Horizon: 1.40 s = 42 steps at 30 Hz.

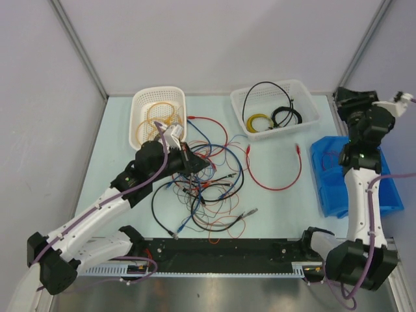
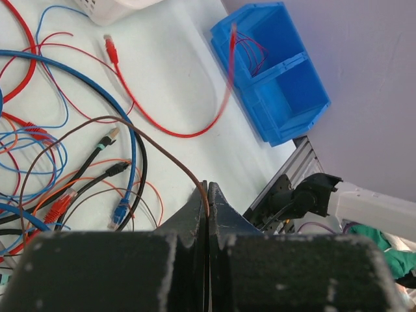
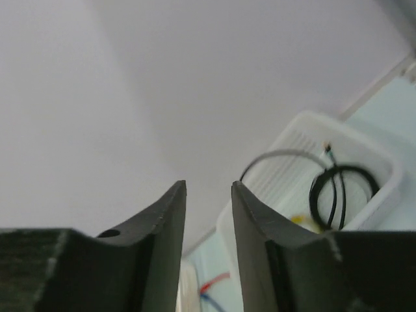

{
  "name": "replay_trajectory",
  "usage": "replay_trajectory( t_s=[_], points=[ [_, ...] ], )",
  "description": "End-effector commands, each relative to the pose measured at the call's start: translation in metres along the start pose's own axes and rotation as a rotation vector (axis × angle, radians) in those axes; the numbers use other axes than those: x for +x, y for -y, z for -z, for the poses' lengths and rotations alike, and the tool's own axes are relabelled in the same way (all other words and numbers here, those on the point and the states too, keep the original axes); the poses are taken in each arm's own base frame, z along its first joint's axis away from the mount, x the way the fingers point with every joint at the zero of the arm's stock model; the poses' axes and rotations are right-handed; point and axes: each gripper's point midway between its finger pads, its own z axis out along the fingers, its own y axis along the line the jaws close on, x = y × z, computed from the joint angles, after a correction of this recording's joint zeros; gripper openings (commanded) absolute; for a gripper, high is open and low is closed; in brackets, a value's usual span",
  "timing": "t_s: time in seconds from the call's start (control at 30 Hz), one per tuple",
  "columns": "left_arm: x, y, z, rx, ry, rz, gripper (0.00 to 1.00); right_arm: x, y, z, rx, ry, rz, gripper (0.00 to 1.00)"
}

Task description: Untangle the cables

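My left gripper (image 2: 208,192) pinches a brown wire (image 2: 140,133) over the cables (image 1: 211,188), tangled mid-table. My right gripper (image 3: 208,195): slightly spread, empty, far right. I lift slowly, watching for snagged loops.

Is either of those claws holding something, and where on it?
The left claw pinches a thin brown wire somewhere along its length; no plug shows at the pinch. The right claw is open, holding nothing.

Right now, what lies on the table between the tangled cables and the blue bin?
A loose red cable in an open loop, otherwise bare table; the top view shows it.
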Motion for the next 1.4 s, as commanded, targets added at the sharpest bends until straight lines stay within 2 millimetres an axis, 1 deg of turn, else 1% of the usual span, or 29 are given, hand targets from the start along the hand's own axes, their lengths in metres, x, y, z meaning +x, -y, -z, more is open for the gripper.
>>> replay_trajectory(
  t_s=[0.0, 0.03, 0.07, 0.1, 0.13, 0.17, 0.2, 0.23, 0.27, 0.3, 0.33, 0.37, 0.4, 0.43, 0.47, 0.5, 0.57, 0.63, 0.67, 0.73, 0.77, 0.83, 0.87, 0.93, 0.97, 1.0, 1.1, 1.37],
  points=[
    [0.002, 0.005, 0.003, 0.045, 0.004, -0.009, 0.00, 0.095, -0.008, -0.002, -0.004, -0.289, 0.038, 0.46],
    [0.004, 0.005, 0.003, 0.046, -0.002, -0.006, 0.00, 0.107, -0.008, 0.001, 0.005, -0.309, 0.080, 0.52],
    [0.007, 0.004, 0.003, 0.049, -0.011, -0.003, 0.00, 0.133, -0.013, 0.008, 0.016, -0.350, 0.126, 0.55],
    [0.007, 0.004, 0.004, 0.051, -0.013, -0.002, 0.00, 0.142, -0.010, 0.011, 0.020, -0.367, 0.188, 0.57],
    [0.008, 0.004, 0.005, 0.053, -0.010, -0.001, 0.00, 0.150, -0.008, 0.013, 0.037, -0.377, 0.211, 0.59],
    [0.009, 0.004, 0.006, 0.051, -0.008, 0.001, 0.00, 0.164, -0.004, 0.020, 0.053, -0.421, 0.233, 0.60],
    [0.012, 0.000, 0.006, 0.043, -0.015, 0.006, 0.00, 0.173, 0.000, 0.023, 0.063, -0.452, 0.251, 0.61],
    [0.012, 0.001, 0.006, 0.048, -0.012, 0.008, 0.00, 0.184, 0.009, 0.025, 0.083, -0.491, 0.275, 0.61],
    [0.015, -0.001, 0.006, 0.047, -0.018, 0.013, 0.00, 0.195, 0.023, 0.032, 0.130, -0.544, 0.298, 0.61],
    [0.015, 0.000, 0.005, 0.054, -0.014, 0.016, 0.00, 0.212, 0.025, 0.040, 0.132, -0.599, 0.321, 0.61],
    [0.017, 0.000, 0.005, 0.057, -0.018, 0.021, 0.00, 0.226, 0.035, 0.045, 0.161, -0.638, 0.364, 0.60],
    [0.020, -0.003, 0.003, 0.055, -0.026, 0.027, 0.00, 0.239, 0.046, 0.057, 0.200, -0.692, 0.401, 0.60],
    [0.021, -0.002, 0.003, 0.060, -0.031, 0.033, 0.00, 0.255, 0.043, 0.070, 0.193, -0.737, 0.431, 0.60],
    [0.022, -0.002, 0.003, 0.060, -0.034, 0.035, 0.00, 0.265, 0.049, 0.079, 0.207, -0.759, 0.463, 0.60],
    [0.023, -0.003, 0.003, 0.060, -0.036, 0.036, 0.00, 0.272, 0.047, 0.086, 0.189, -0.776, 0.476, 0.61],
    [0.025, -0.004, 0.003, 0.059, -0.039, 0.038, 0.00, 0.284, 0.042, 0.100, 0.161, -0.808, 0.496, 0.61],
    [0.027, -0.006, 0.003, 0.054, -0.041, 0.041, 0.00, 0.289, 0.048, 0.109, 0.172, -0.807, 0.526, 0.62],
    [0.029, -0.008, 0.002, 0.051, -0.042, 0.048, 0.00, 0.303, 0.053, 0.121, 0.170, -0.861, 0.544, 0.61],
    [0.031, -0.009, 0.002, 0.049, -0.049, 0.052, 0.00, 0.310, 0.061, 0.128, 0.185, -0.896, 0.576, 0.61],
    [0.034, -0.011, 0.004, 0.042, -0.056, 0.056, 0.00, 0.322, 0.062, 0.144, 0.171, -0.936, 0.647, 0.61],
    [0.035, -0.012, 0.004, 0.040, -0.055, 0.056, 0.00, 0.330, 0.073, 0.152, 0.186, -0.979, 0.699, 0.61],
    [0.035, -0.012, 0.006, 0.039, -0.046, 0.063, 0.00, 0.340, 0.083, 0.164, 0.208, -1.025, 0.747, 0.61],
    [0.037, -0.013, 0.006, 0.039, -0.050, 0.065, 0.00, 0.345, 0.097, 0.172, 0.246, -1.071, 0.775, 0.61],
    [0.037, -0.014, 0.004, 0.037, -0.052, 0.070, 0.00, 0.350, 0.111, 0.181, 0.276, -1.114, 0.825, 0.60],
    [0.038, -0.014, 0.004, 0.037, -0.056, 0.073, 0.00, 0.353, 0.116, 0.183, 0.286, -1.132, 0.842, 0.60],
    [0.039, -0.014, 0.004, 0.037, -0.060, 0.077, 0.00, 0.358, 0.126, 0.186, 0.314, -1.155, 0.868, 0.59],
    [0.042, -0.015, 0.003, 0.038, -0.073, 0.086, 0.00, 0.362, 0.148, 0.189, 0.372, -1.184, 0.903, 0.58],
    [0.043, -0.017, 0.003, 0.033, -0.072, 0.095, 0.00, 0.364, 0.181, 0.171, 0.447, -1.185, 0.846, 0.56]
  ],
)
